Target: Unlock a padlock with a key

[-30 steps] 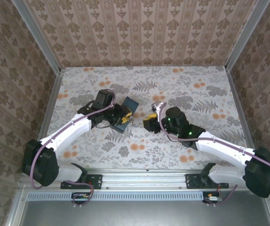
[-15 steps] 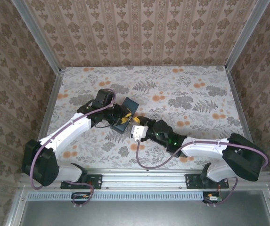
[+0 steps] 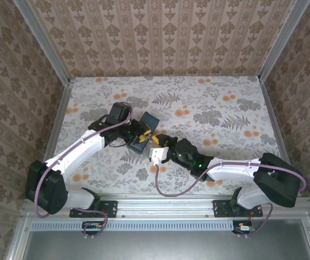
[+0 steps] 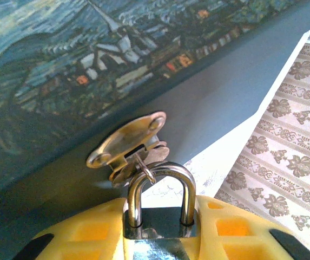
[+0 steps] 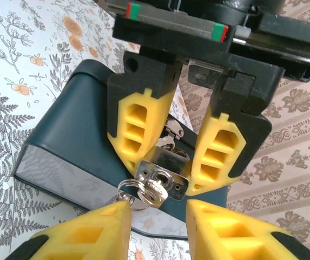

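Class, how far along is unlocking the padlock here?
Done: the left gripper clamps the padlock; the key sits in its keyhole. In hand: the right gripper, open, flanks the key. Remaining: grip, turn, free the shackle from the box hasp.

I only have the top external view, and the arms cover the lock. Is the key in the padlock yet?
Observer: Yes, the key looks seated in the bottom face of the padlock, with its ring hanging beside it.
Operator: Has the right gripper closed on it?
Observer: Not yet. The right gripper has its jaws apart, with one yellow finger on each side just below the key.
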Controlling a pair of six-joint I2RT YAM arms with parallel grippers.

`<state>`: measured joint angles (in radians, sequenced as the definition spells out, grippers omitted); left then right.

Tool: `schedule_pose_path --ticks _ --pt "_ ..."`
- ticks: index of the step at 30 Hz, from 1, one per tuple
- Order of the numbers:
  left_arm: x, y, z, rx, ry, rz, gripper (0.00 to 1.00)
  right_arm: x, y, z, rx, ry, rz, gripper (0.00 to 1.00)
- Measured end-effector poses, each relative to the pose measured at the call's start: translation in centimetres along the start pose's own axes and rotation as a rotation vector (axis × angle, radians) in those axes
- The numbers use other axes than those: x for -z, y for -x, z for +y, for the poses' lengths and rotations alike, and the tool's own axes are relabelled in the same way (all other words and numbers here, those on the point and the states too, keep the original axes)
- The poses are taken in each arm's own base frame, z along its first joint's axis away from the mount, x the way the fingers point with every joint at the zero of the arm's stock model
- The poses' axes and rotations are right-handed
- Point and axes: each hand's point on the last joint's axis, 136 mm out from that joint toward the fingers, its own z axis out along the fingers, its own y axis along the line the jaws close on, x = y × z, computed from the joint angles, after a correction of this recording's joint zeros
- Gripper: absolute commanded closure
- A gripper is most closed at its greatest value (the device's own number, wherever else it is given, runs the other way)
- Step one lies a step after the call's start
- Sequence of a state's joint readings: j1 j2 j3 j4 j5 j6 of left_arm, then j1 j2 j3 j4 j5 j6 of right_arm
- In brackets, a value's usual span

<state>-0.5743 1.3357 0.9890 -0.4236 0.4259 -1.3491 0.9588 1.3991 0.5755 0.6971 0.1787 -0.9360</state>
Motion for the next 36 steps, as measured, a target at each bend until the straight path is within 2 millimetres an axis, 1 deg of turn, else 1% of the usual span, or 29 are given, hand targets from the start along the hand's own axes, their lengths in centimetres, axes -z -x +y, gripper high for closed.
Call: schedule_pose_path --ticks 6,11,15,23,36 --pt "0.0 0.0 0.0 0.000 0.000 0.000 1.00 -0.3 -0.4 0.0 -0.007 0.011 0.004 0.71" --pt "0.0 0.0 0.0 0.000 0.000 0.000 1.00 -0.8 -0.4 0.3 -0.011 0.032 0.003 0.72" --pt "0.0 0.0 0.0 0.000 -0.001 0.000 1.00 -1.0 -0.3 0.2 -0.021 0.033 -0.002 0.75" --pt "0.0 0.0 -0.1 -0.001 -0.002 -0.001 1.00 -1.6 -0.2 0.5 -0.020 0.044 -0.004 0.77" --pt "0.0 0.1 -0.1 0.002 -0.001 -0.008 1.00 -2.1 -0.2 0.4 -0.029 0.036 -0.006 0.87"
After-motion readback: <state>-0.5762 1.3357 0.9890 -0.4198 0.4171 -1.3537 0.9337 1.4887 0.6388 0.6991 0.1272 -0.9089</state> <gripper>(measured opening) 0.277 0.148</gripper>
